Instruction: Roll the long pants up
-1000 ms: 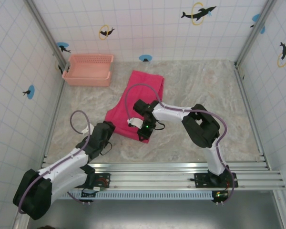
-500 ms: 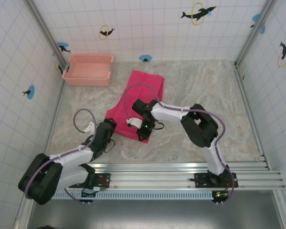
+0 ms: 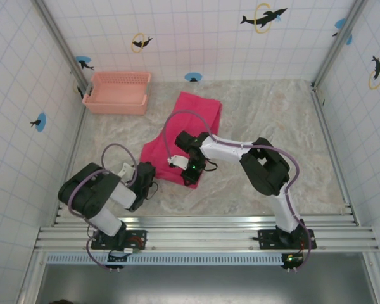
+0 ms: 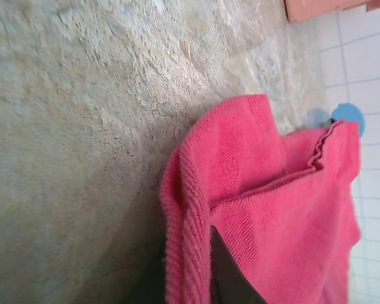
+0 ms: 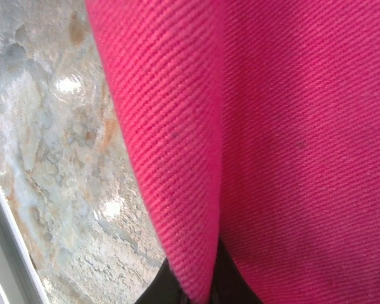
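The long pants [image 3: 189,123] lie as a folded magenta-pink strip on the marble tabletop, running from the middle toward the back wall. My left gripper [image 3: 150,173] is at their near left corner. In the left wrist view a ribbed fold of the pants [image 4: 272,209] is pinched in my left gripper [image 4: 193,278], with a dark finger [image 4: 227,275] beside it. My right gripper [image 3: 189,170] sits at the near right corner. The right wrist view has a thick fold of the pants [image 5: 291,126] clamped in my right gripper [image 5: 201,285].
A pale salmon-pink lattice basket [image 3: 117,92] stands at the back left against the wall, and its corner is in the left wrist view [image 4: 323,6]. Tiled walls close three sides. A metal rail [image 3: 202,223] runs along the near edge.
My left arm folded back toward its base while its gripper slid right to the pants' near left corner and shut on the cloth. The right arm stayed put.
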### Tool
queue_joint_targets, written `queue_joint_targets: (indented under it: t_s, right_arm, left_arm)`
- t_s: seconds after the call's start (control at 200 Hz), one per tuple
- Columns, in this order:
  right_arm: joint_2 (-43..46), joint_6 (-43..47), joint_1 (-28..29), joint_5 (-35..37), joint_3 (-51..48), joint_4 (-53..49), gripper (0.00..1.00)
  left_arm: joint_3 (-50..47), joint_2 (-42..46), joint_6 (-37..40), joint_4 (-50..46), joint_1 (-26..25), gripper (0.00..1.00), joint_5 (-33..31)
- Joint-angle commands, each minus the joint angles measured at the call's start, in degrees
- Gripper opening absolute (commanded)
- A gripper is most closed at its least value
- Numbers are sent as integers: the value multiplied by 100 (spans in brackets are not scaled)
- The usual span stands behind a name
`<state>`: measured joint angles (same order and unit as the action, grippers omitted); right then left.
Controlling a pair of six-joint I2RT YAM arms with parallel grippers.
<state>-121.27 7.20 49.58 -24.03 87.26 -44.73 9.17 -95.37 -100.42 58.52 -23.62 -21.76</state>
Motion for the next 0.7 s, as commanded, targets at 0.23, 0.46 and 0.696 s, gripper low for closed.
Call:
queue_joint_targets:
  t_s: [0.23, 0.46, 0.696]
  right_arm:
    - [-212, 84, -62, 223, 142, -220, 0]
    - [67, 80, -216, 380, 175, -240, 0]
    - [620, 165, -298, 909, 299, -421, 21]
  left_arm:
    - [-134, -2614, -759, 1736, -37, 0, 1061]
    - [371, 38, -537, -3107, -65, 0, 1199]
    - [2975, 1068, 366, -8921, 37, 0, 1494]
